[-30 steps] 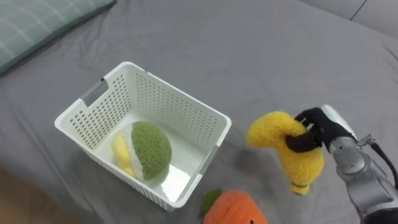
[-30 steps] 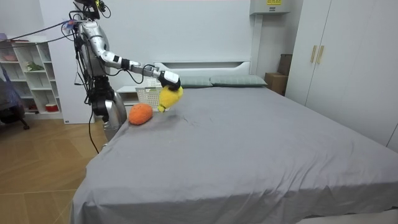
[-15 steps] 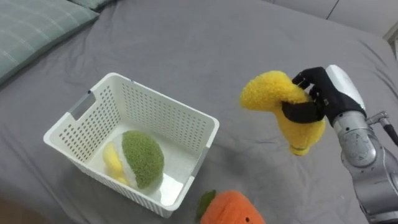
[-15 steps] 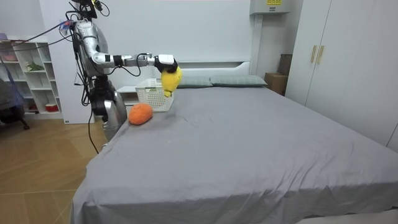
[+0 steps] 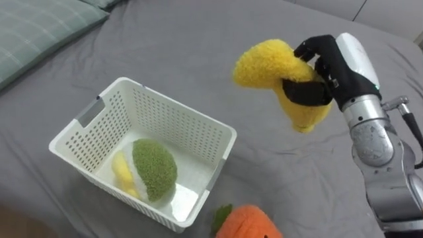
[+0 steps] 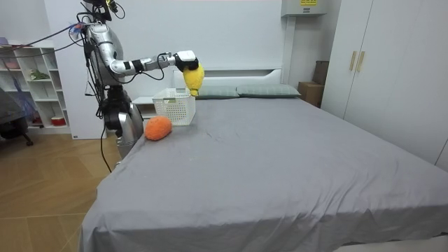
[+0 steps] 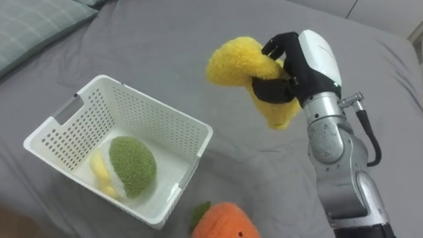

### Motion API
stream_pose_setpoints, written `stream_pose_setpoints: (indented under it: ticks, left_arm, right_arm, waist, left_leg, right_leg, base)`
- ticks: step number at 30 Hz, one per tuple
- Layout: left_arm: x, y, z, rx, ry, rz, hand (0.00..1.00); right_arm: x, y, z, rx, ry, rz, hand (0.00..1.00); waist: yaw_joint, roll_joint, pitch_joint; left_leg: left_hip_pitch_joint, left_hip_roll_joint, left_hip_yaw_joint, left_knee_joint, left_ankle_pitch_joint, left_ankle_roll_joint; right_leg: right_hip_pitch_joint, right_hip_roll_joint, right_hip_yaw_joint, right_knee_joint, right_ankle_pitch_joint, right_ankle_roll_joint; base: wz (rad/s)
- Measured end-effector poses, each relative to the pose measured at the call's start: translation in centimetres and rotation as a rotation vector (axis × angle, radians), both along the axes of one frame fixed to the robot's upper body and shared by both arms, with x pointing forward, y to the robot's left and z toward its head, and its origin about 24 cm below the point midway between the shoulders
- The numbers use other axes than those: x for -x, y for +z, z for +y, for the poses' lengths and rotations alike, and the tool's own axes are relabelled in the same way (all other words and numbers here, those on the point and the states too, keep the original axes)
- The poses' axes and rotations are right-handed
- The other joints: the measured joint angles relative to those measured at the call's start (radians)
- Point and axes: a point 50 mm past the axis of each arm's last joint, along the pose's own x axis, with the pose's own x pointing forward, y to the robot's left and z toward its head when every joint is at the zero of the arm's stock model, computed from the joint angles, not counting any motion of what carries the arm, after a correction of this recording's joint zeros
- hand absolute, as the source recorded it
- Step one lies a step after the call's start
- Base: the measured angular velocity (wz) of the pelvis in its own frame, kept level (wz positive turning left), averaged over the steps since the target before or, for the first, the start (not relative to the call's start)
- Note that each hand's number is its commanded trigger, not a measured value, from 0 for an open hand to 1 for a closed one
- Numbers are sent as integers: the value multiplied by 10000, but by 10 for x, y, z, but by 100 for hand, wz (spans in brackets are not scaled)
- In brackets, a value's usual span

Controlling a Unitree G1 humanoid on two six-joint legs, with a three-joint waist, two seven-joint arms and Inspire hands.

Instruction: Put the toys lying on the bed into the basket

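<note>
**Yellow toy up in the air, not over the basket yet**

Main risk is a drop in the wrong place. The right hand holds the yellow plush toy high over bare bed. The white basket sits below and to the hand's left, well apart from it. If the hand lets go here, the toy likely lands on the sheet short of the basket, or clips the rim nearest the hand and rolls off.

The basket looks like light perforated plastic, so a swinging plush end hitting its wall could shove or tip it.

Second worry is the grip. Fingers and thumb curl round the toy's middle only. One fat lobe sticks out to the hand's left and another hangs below the palm, so the soft pile could slip out mid-carry.

Where things lie:
- **Yellow toy:** in the hand, pressed against palm and fingers, most of its bulk on the hand's left.
- **In the basket, down-left of the hand:** a green plush toy with a small yellow piece beside it.
- **Orange plush toy:** on the bed below the hand, just beside the basket's near corner, not collected.
- **Pillow:** far to the hand's left.

In the room view the robot stands at the bedside with its arm stretched out, the toy raised higher than the basket.
</note>
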Motion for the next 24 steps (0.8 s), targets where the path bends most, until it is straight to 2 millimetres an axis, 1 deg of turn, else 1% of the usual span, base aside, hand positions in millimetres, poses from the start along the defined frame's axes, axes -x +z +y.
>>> stream_pose_setpoints:
  ticks: [3,7,9,11,13,15,16,17,19,21,24]
  left_arm:
    - [0,-1,-2,28,-49,23,0]
    - [0,-2,-5,74,-131,63,0]
    - [0,-2,-7,113,-243,92,0]
    - [2,-4,-9,181,-266,229,0]
    - [2,-4,-9,209,-269,321,0]
    - [1,-5,-9,236,-241,452,0]
    - [0,-5,-10,242,-241,475,0]
    - [0,-5,-10,263,-229,530,0]
    - [-1,-5,-10,275,-220,560,0]
    - [-2,-5,-11,294,-227,547,0]
    - [-3,-6,-12,326,-225,510,0]
  right_arm:
    - [-1,8,13,4,493,-301,100]
    - [-4,11,34,-200,1217,-372,100]
    - [-5,11,43,-202,1602,-292,100]
    - [-4,9,56,-282,2066,-87,100]
    - [-4,7,64,-324,2322,139,100]
    - [-4,7,73,-302,2641,325,100]
    - [-5,7,75,-333,2684,365,100]
    - [-5,7,76,-443,2679,412,100]
    - [-5,7,78,-602,2708,458,100]
    - [-5,6,80,-927,2833,542,100]
    - [-5,5,81,-1080,2883,640,100]
  waist:
    - [156,11,13]
    - [383,18,29]
    - [445,20,30]
    - [624,12,29]
    - [672,-2,29]
    - [744,-41,9]
    - [782,-55,6]
    - [893,-68,9]
    - [966,-106,11]
    - [1144,-151,29]
    - [1261,-183,26]
  left_leg:
    - [2,-1,-30,-10,-1,0]
    - [2,-4,-36,10,0,1]
    - [-10,-14,-86,11,2,2]
    - [-28,-20,-125,8,1,3]
    - [-52,-28,-177,14,1,3]
    - [-170,-43,-254,28,1,3]
    - [-170,-45,-256,27,2,2]
    - [-170,-46,-276,37,3,3]
    - [-167,-51,-314,58,8,8]
    - [-172,-61,-348,50,12,11]
    - [-163,-65,-360,42,12,11]
  right_leg:
    - [-1,3,13,2,0,0]
    - [-8,6,49,-4,-1,1]
    - [-6,0,15,-4,-1,2]
    - [-11,1,-27,-6,-1,2]
    - [-20,-2,-63,-9,-2,3]
    - [-56,-13,-202,-20,-2,4]
    - [-67,-15,-241,-27,-2,4]
    - [-58,-12,-279,-32,-2,5]
    - [-38,-16,-321,-35,-2,6]
    - [-35,4,-293,-40,-1,7]
    - [-21,3,-274,-40,-1,7]
  base:
    - [1]
    - [1]
    - [5]
    - [0]
    - [8]
    - [12]
    - [7]
    - [4]
    - [7]
    - [2]
    - [0]
